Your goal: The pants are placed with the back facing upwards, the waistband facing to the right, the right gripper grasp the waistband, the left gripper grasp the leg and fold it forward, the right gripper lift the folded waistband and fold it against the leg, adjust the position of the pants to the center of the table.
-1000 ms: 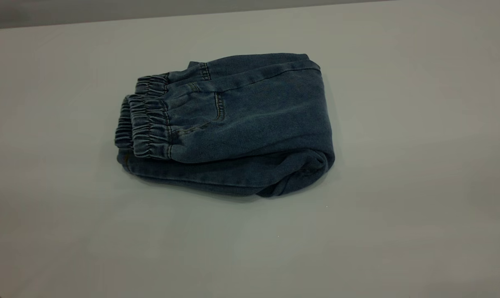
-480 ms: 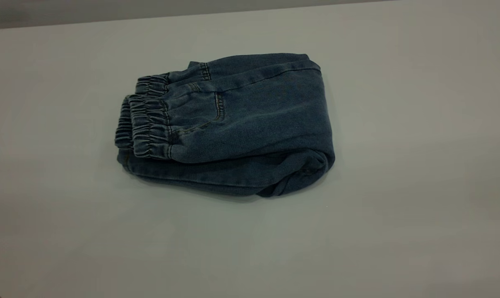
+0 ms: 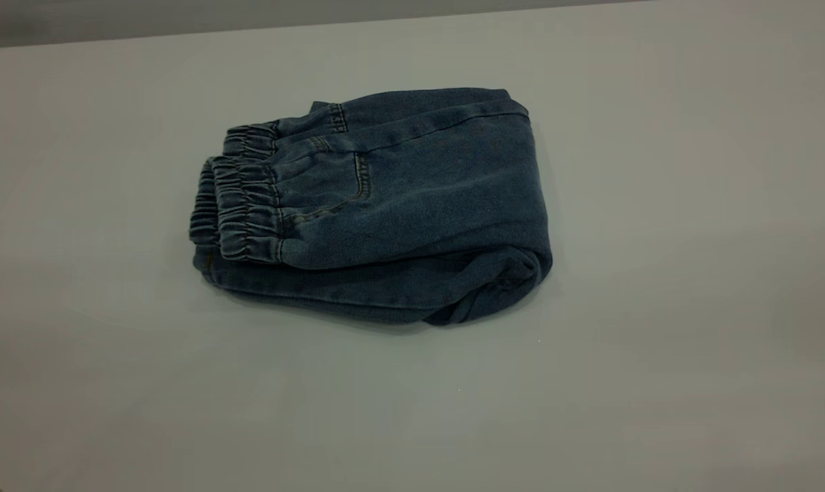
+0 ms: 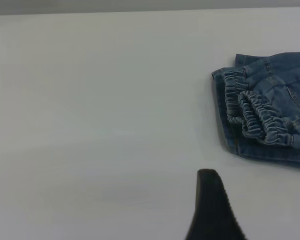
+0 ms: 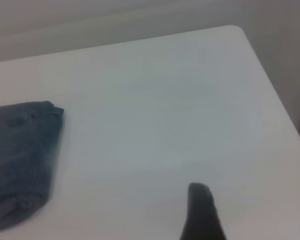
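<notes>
Folded denim pants (image 3: 385, 205) lie centre frame on the white table (image 3: 658, 342), waistband (image 3: 238, 198) at left. Left gripper (image 4: 213, 210) and right gripper (image 5: 201, 212) clear of the fabric; both are partly open.

Bare test-bench setting, large plain white table (image 3: 658, 205), blank grey wall (image 3: 180, 17) behind, no furnishings

No readable text, label, brand, number or sign anywhere. Only plain blue denim and stitching on the folded pants (image 3: 385, 205), with no print legible on the exposed side. Nothing written on the bare counter (image 3: 658, 342).
</notes>
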`<state>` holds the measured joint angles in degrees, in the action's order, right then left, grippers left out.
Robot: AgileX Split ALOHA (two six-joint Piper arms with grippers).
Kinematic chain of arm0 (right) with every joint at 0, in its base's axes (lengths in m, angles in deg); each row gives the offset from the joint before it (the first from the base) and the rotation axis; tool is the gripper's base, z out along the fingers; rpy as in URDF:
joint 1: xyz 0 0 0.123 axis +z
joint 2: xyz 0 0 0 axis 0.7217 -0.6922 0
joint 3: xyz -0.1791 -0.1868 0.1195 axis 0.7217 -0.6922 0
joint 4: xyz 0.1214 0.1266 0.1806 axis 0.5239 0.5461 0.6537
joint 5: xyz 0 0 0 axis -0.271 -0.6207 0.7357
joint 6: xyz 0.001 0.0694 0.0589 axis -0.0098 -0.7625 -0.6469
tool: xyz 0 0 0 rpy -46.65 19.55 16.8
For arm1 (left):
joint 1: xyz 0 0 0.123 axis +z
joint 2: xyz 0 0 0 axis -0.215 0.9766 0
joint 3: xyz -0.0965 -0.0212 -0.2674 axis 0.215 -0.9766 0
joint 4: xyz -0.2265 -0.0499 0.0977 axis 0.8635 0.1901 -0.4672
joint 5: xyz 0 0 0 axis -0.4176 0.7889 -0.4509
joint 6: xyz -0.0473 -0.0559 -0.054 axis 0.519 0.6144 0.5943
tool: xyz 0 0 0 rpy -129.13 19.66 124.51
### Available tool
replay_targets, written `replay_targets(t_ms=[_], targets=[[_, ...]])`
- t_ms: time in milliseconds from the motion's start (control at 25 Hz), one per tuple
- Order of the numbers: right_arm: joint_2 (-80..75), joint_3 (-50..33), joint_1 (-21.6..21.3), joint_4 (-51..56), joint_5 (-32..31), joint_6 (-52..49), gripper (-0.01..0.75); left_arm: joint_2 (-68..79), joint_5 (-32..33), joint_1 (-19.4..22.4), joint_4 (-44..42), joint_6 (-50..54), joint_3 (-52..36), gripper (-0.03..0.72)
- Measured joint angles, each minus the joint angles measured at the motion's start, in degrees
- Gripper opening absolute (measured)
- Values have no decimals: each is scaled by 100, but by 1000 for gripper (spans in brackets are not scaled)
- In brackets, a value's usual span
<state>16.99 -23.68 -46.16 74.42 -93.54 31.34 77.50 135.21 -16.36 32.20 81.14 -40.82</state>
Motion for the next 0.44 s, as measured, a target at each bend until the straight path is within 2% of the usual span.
replay_targets(t_ms=[440], targets=[[0,-5,0,0,0,0,407,0,-5,-5,0,0,0,405]])
